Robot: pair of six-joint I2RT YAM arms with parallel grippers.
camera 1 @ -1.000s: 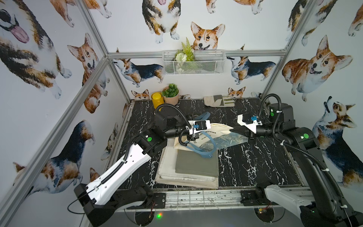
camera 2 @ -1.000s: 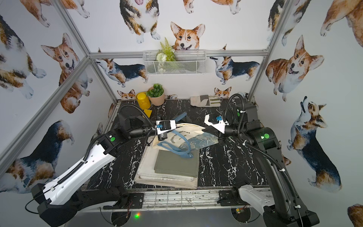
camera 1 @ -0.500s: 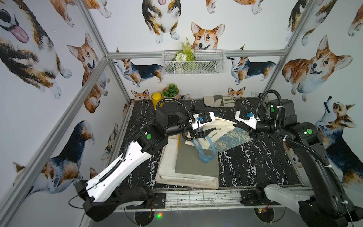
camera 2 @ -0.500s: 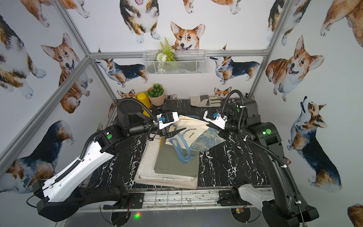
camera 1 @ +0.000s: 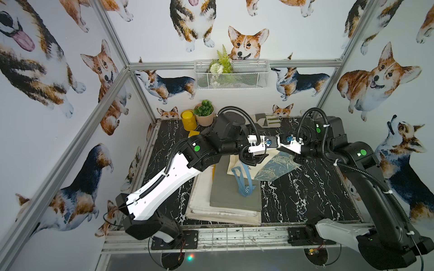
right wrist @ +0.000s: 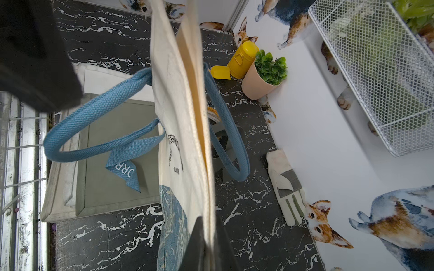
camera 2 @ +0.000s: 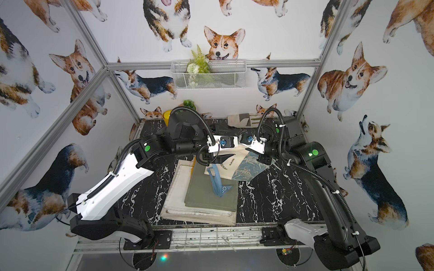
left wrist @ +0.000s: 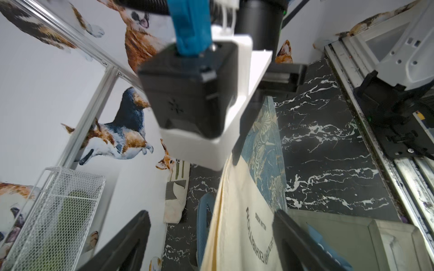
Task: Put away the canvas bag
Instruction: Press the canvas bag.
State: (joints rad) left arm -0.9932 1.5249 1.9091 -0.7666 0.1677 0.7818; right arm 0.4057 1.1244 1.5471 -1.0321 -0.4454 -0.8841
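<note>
Near edge: we see a stack of folded cream cloths (camera 1: 223, 212) on the black marble table (camera 1: 305, 194), with a grey-green folded piece (camera 1: 234, 197) lying on top. Over this piece hang the blue handles (camera 1: 243, 185) of the canvas bag (camera 1: 265, 164). The bag is cream with a blue printed panel and black lettering, and it is lifted off the table at the centre of the scene.

The right gripper (right wrist: 206, 246) reaches in from the right. It is clamped onto an edge of the bag at the end away from the handles and carries it.

The left gripper (left wrist: 211, 244) reaches in from the left and stands wide. Its black fingers (left wrist: 141, 223) lie on either side of the hanging cloth; we cannot tell whether either touches it.

Far edge, left to right: a yellow canister (camera 1: 187, 119), a potted plant (camera 1: 205, 113) just beside it, and a work glove (camera 1: 267, 119) lying flat. On the far wall, a white wire basket (camera 1: 231, 77) holds greenery.
</note>
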